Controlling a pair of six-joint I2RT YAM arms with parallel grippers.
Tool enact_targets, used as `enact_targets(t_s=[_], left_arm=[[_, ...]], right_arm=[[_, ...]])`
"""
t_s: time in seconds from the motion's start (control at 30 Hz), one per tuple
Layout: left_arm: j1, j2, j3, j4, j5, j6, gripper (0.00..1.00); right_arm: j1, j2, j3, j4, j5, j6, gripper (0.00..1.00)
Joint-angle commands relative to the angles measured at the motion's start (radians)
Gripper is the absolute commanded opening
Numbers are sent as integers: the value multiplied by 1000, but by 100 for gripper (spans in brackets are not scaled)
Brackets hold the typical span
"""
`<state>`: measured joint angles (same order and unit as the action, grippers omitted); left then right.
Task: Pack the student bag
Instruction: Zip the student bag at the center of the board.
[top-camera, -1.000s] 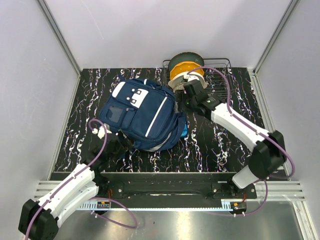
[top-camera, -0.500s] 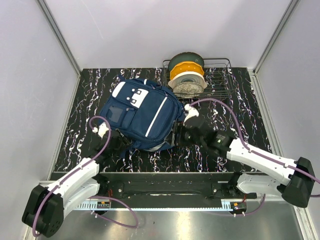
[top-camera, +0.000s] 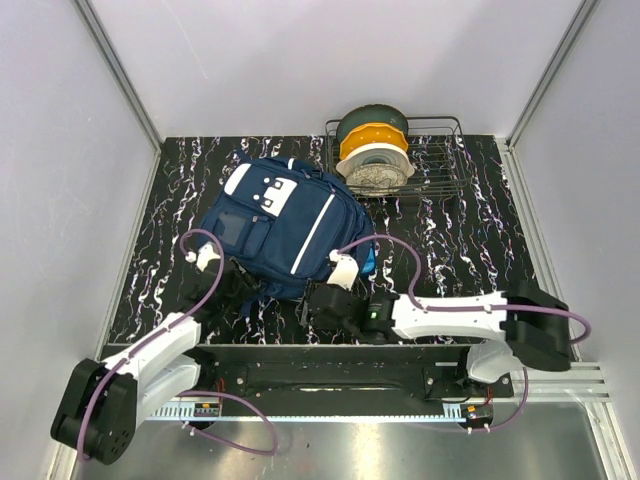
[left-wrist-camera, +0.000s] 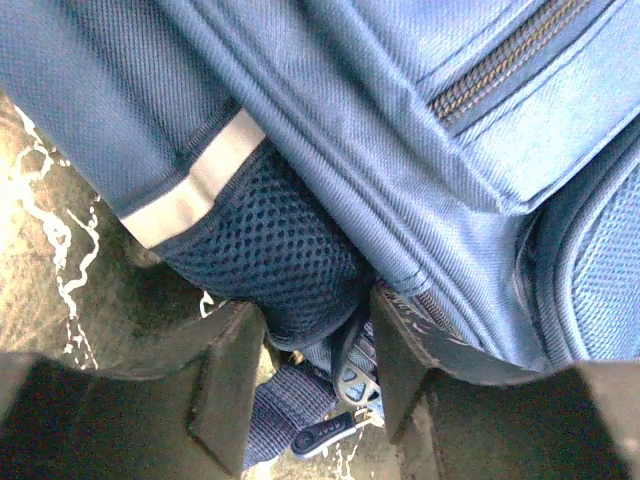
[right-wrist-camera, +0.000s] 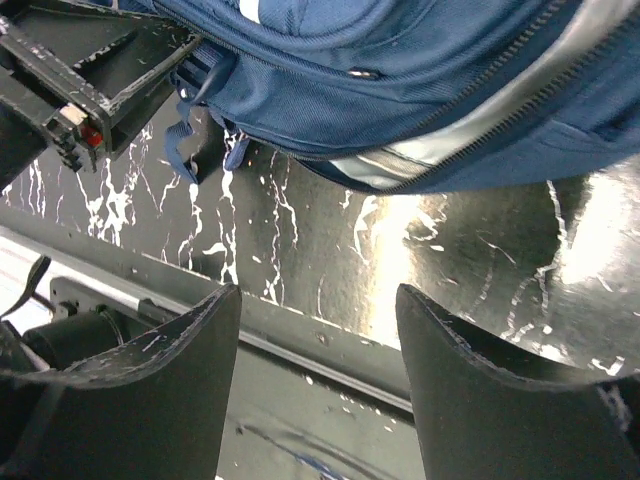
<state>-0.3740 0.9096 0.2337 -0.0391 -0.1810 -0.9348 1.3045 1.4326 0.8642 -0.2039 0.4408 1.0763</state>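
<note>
Top view first: the student bag (top-camera: 285, 225) lies flat on the surface (top-camera: 450, 260), left of centre, right beside the wire rack (top-camera: 445, 175) at the far edge, centre-right. My left claw (top-camera: 238, 292) is at its near-left corner and my right claw (top-camera: 318, 306) is at its near edge. If I pull from here, I reckon the whole bag slides rather than opens.

Left wrist: I'm closed on the bag's bottom corner, with the mesh pocket (left-wrist-camera: 270, 250) bunched between my fingers (left-wrist-camera: 230, 380). The strap (left-wrist-camera: 290, 400) and zip pull (left-wrist-camera: 325, 435) sit just below. It's a shallow bite on slippery mesh, so it could slip out, or I might snag the strap instead.

Right wrist: this claw gapes wide with nothing in it, low over the surface's near edge, and the bag is just beyond the fingertips. If I drive in flat, I could shove the bag far or jam under its hem.
</note>
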Motion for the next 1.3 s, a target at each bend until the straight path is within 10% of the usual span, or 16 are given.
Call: enact_targets(t_s=[0.0,0.43,1.27], left_arm=[[30,32,-4,131,29,93,45],[33,-21,16,107,112,208,13],[66,-89,12,84,175,258,5]], right_arm=[[12,112,116,86,88,120,68],[22,431,367,41,165,211,61],[27,693,605,-140,418,99,38]])
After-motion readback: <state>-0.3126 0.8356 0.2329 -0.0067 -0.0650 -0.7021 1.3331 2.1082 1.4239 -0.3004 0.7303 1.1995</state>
